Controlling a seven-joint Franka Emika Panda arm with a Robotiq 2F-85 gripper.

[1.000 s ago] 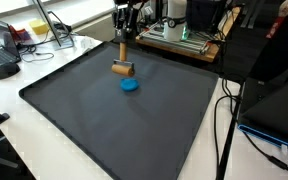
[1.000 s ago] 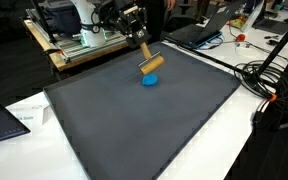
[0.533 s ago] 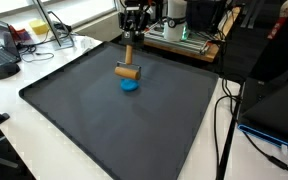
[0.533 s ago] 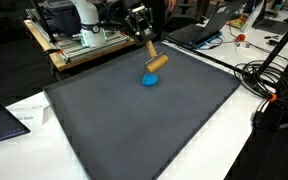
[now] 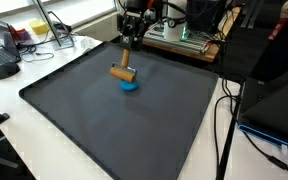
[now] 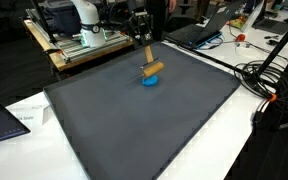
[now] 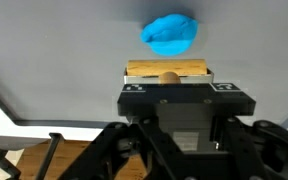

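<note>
While the wooden roller (image 5: 122,72) hangs head-down, its handle clamped in the end effector (image 5: 131,42), its head lies crosswise just over the blue disc (image 5: 130,86) on the counter's dark mat (image 5: 104,130), with the disc slightly ahead in the wrist view.

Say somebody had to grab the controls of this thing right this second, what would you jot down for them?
Gripper: shut on the handle of the wooden roller, which hangs head down.
Things: the roller head is just over the blue lump on the dark mat; I cannot tell if they touch.
Done: roller is off the mat, in the grip, at the lump.
Left: roller not yet set down.
</note>
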